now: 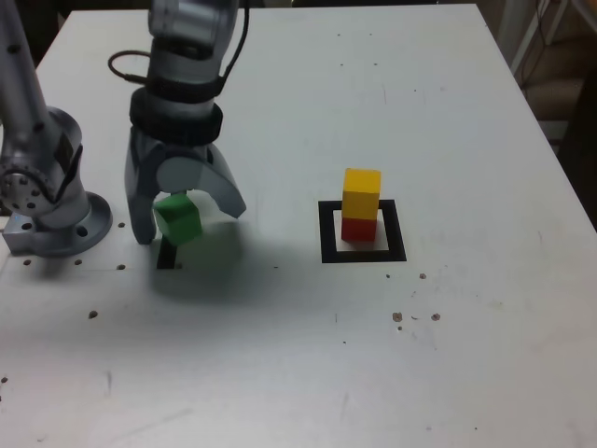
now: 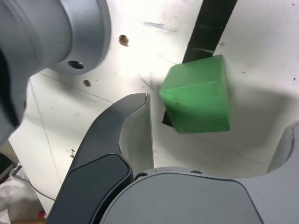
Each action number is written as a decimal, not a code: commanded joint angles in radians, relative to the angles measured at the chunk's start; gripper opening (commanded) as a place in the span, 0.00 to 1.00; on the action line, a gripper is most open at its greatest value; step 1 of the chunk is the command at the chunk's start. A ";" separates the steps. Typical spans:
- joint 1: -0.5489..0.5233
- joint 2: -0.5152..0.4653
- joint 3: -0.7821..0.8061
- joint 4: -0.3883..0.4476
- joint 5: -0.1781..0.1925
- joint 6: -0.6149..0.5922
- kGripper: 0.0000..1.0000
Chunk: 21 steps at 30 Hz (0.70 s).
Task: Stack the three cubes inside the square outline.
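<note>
Three small solid-coloured cubes show in the exterior view: a green block (image 1: 177, 220) sits between the spread fingers of the silver-grey gripper (image 1: 188, 222), while a yellow block (image 1: 361, 193) rests on top of a red block (image 1: 358, 228), well apart from the gripper toward the exterior view's right. That two-block stack stands inside the flat square outline with a thick black border and pale cream centre (image 1: 362, 232), set on the white table (image 1: 448, 112). The gripper points down at the table, its jaws apart, wider than the green block, which looks tilted. A short piece of thin black strip (image 1: 168, 256) lies on the table just under the green block. In the wrist view, the green block (image 2: 197, 95) lies between the two fingers, just beside the dark curved one (image 2: 124, 126) but apart from it, with a clear gap to the other. The black strip (image 2: 209, 28) runs out from behind the block, away from the gripper.
</note>
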 commanded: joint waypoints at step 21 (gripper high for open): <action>0.127 0.065 0.035 -0.036 -0.027 0.108 0.51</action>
